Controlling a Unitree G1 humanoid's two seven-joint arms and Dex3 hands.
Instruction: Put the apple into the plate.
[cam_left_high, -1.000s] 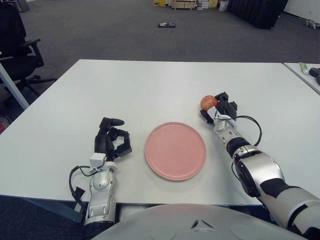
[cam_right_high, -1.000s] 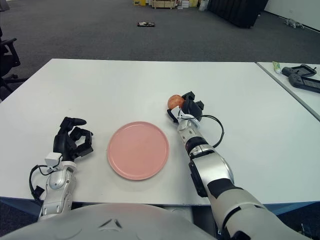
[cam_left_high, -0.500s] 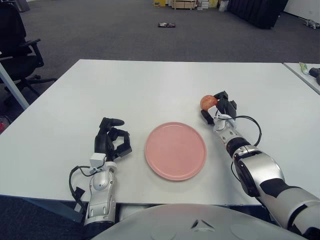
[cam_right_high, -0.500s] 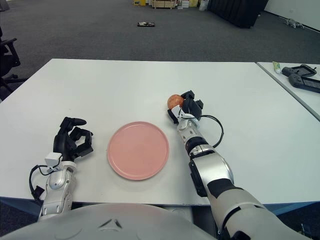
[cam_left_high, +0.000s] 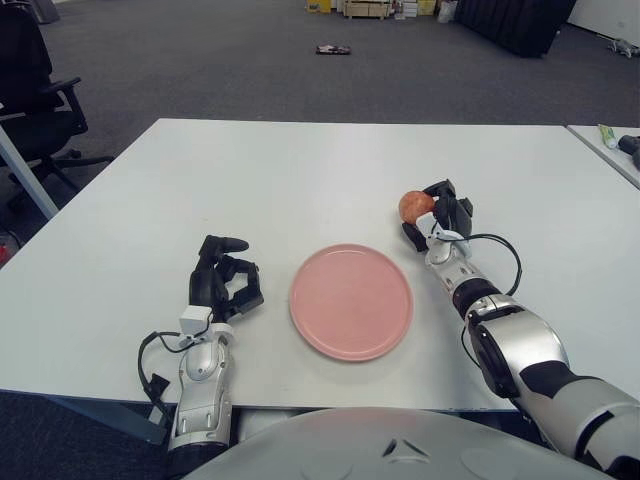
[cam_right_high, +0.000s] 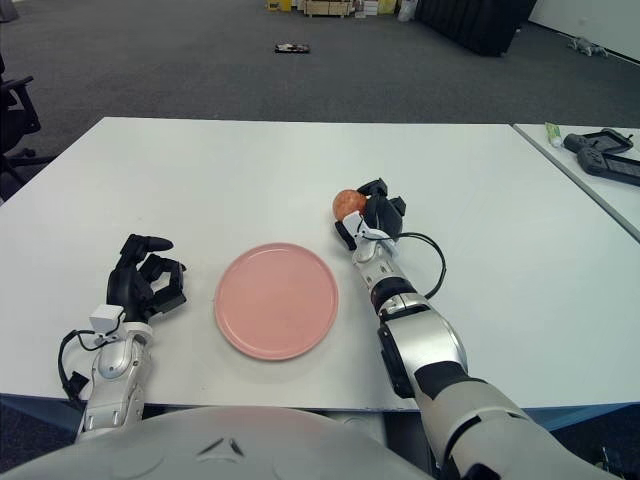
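Right hand (cam_left_high: 436, 218) closed around apple (cam_left_high: 415, 205), beside plate (cam_left_high: 351, 300)

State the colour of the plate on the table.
Pink; the plate shows best in the left eye view.

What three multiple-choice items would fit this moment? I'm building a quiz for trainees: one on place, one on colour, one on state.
1. Where is the apple?
A. On the plate
B. In the right hand, beyond the plate's far right edge
C. Beside the left hand

2. What colour is the plate?
A. Pink
B. Blue
C. Green

3. What is the left hand doing?
A. Gripping the apple
B. Lifting the plate
C. Holding nothing, fingers curled, left of the plate

Answers:
1. B: the right hand closes its fingers around the apple, which is clear of the plate.
2. A: the round plate is pink.
3. C: the left hand shows apart from the plate, with nothing in it.
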